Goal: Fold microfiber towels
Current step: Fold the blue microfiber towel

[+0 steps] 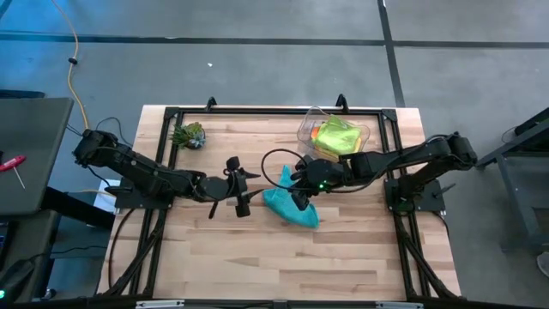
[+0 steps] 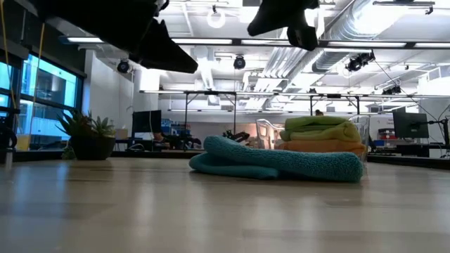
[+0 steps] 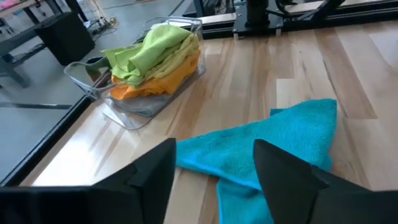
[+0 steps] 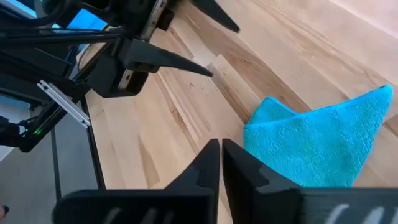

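The teal towel (image 1: 290,206) is soft, nubby microfiber cloth with a matt, fuzzy pile, lying on a table (image 1: 214,257) of pale wood planks, smooth with a slight satin sheen. Beside the towel, a clear bin (image 3: 134,109) of glossy transparent plastic holds more matt cloths, lime green (image 3: 152,50) over orange (image 3: 168,78). Near the towel, both grippers' fingers (image 3: 283,177) look like dark matt plastic

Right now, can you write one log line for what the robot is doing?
teal towel: folded on table | left gripper: open, beside it, empty | right gripper: shut, above it, empty | bin: other towels inside
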Controlling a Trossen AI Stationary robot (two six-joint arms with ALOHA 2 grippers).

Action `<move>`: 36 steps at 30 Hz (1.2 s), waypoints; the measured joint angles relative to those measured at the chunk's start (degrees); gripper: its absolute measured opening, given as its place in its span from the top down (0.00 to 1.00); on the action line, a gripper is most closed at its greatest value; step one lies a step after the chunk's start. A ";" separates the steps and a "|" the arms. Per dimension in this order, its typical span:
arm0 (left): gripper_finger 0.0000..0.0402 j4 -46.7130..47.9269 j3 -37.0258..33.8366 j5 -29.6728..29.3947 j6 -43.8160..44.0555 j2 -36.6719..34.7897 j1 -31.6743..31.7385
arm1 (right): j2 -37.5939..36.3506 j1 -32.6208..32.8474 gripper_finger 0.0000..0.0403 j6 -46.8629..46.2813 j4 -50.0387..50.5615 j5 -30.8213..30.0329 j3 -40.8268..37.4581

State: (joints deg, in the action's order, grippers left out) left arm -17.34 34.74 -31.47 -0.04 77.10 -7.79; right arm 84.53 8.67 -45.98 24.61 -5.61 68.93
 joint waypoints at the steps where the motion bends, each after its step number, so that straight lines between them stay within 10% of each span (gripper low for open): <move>1: 0.48 -0.16 0.00 0.67 0.11 0.00 0.32 | 0.00 0.00 0.97 0.00 -0.21 0.00 0.00; 12: 0.36 -0.39 1.51 7.33 0.16 0.02 1.38 | 0.00 0.64 0.99 -3.44 -1.92 1.60 0.00; 21: 0.38 0.84 1.51 9.01 10.07 3.25 0.82 | -0.16 8.34 1.00 -9.88 17.24 2.22 -5.15; 36: 0.38 -0.10 1.51 8.48 16.63 6.10 -5.35 | -3.79 8.91 0.99 -27.81 -12.47 -5.34 -32.07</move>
State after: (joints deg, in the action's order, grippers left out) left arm -17.44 36.25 -22.98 16.59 83.20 -13.14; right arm 80.74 17.58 -73.79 12.14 -10.94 36.85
